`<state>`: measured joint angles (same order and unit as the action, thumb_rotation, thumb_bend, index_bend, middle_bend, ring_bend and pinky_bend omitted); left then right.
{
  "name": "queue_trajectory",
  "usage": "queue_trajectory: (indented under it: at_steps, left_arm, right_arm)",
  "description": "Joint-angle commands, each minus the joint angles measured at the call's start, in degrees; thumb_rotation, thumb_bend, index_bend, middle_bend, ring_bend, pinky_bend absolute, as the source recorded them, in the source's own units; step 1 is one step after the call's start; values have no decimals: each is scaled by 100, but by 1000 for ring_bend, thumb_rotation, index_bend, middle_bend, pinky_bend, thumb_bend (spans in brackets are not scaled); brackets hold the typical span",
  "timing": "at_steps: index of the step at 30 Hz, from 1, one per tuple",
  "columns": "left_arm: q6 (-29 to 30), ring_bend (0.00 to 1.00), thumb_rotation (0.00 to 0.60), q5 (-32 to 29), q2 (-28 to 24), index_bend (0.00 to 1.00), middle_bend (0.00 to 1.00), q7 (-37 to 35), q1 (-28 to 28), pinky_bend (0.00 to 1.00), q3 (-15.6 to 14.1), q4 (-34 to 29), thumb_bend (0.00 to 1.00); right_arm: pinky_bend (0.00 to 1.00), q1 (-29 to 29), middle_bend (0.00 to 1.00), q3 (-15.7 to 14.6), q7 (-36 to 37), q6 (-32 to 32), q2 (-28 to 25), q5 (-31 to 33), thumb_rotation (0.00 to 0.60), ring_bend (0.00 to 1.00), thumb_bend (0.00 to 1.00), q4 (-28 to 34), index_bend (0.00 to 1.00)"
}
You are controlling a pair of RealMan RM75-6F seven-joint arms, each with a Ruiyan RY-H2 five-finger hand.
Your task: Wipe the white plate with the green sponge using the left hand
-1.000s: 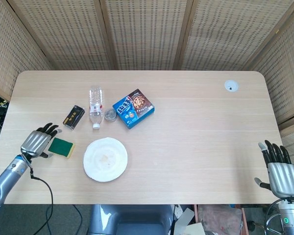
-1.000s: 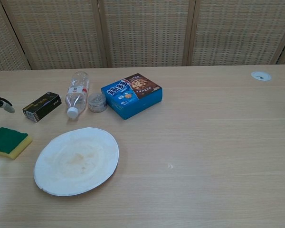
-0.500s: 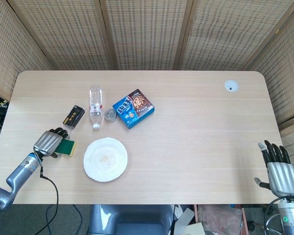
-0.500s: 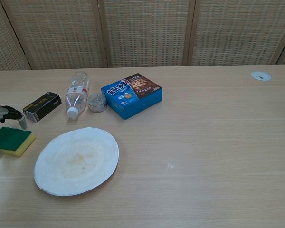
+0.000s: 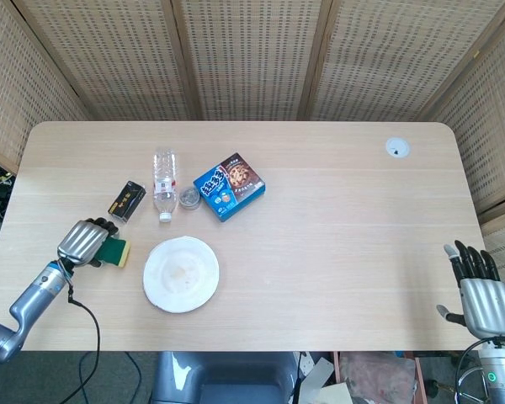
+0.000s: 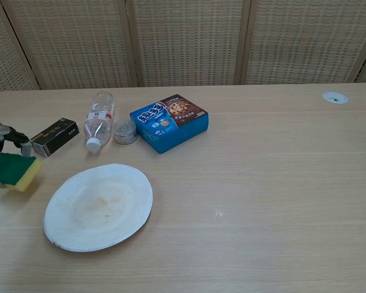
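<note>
Since the earlier frame, left hand [image 5: 84,242] had clamped its fingers on the green sponge [image 6: 12,170] and tilted it up, left of the white plate [image 6: 99,206] (labels unreadable); right hand [image 5: 485,300] idle, fingers apart

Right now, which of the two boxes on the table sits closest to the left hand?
The small black box, just beyond the left hand holding the green sponge. The blue cookie box lies farther off, past the water bottle.
</note>
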<state>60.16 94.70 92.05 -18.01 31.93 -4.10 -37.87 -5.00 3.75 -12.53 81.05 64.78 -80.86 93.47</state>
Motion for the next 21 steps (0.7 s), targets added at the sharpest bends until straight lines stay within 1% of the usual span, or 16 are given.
queue_trajectory:
  at_steps: [1,2,4,7,8,12,15,18,21]
  left_arm:
    - [505,308,600,243,-384,508,395,379,108,427,-5,-683,25]
    - [649,309,600,355,-506,519,395,521,186,428,-2,-984,48]
    - [701,309,600,491,-679,538,395,855,315,428,-6,-1415,91]
    - [570,309,600,572,-852,544,395,1411,473,430,10,-1899,92]
    - [481,309,600,598,-903,546,395,1694,547,431,25,-2099,92]
    - [116,311,600,571,-953,548,395,2468,738,437,88,-2576,94]
    - [-346,312,600,450,-849,549,395,3119,942,437,189,-2774,94]
    - [-781,321,600,279,-547,561,405,3819,1181,442,371,-2690,95]
    - [-1027,334,600,372,-232,575,417,4383,1427,451,391,-2450,97]
  right_arm:
    - [0,-2,0,-3,6,-2,-6,-3,600,0,0,8,0]
    - [0,-3,0,-2,10,-4,-9,-2,600,0,0,11,0]
    - [0,-4,0,-3,17,-6,-15,0,600,0,0,18,0]
    - [0,-6,0,1,24,-6,-21,6,600,0,0,25,0]
    - [0,-6,0,5,25,-3,-25,9,600,0,0,27,0]
    - [0,-7,0,9,55,-9,-36,20,600,0,0,27,0]
    - [0,-16,0,30,97,-38,-47,73,600,0,0,9,0]
    - [0,-43,0,67,154,-106,-59,160,600,0,0,-20,0]
    - [0,-67,0,102,180,-163,-62,248,600,0,0,-36,0]
